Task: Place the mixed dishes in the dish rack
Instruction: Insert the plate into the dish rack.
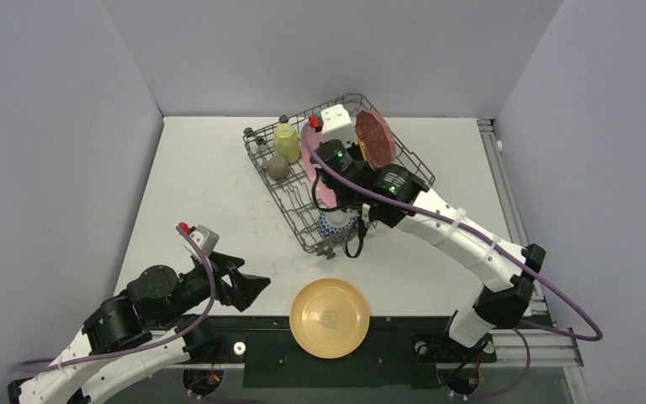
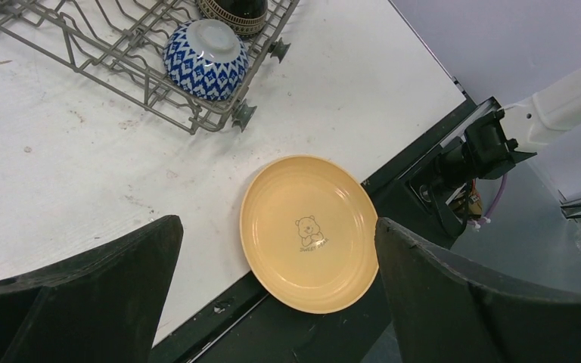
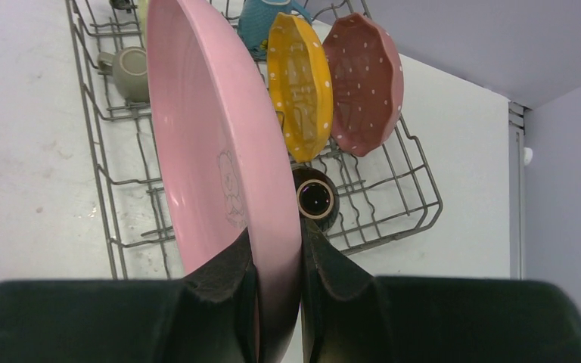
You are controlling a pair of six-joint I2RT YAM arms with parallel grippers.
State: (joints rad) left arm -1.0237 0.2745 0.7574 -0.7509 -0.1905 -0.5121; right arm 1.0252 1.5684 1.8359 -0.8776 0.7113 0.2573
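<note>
Right now the right gripper (image 3: 276, 253) is closed narrowly on the rim of a pink round plate (image 3: 212, 128), holding it on edge above the middle of the large grey wire dish rack (image 1: 277, 192). The rack sits at the far middle of the white tabletop (image 1: 210, 177). Standing on edge at its far right are an orange dotted plate (image 3: 300, 83) and, just beside it, a red dotted plate (image 3: 365, 79). A dark-brown bowl (image 3: 316, 198) sits below them. A blue-and-white patterned bowl (image 2: 206, 59) lies in the rack's near corner. A pale-yellow mug (image 1: 286, 141) and a small olive mug (image 1: 277, 167) are at its far left. The left gripper (image 2: 278, 225) stands wide and holds nothing, near the tabletop's near-left edge. A tan round plate (image 2: 309, 231) lies flat, overhanging the near edge.
</note>
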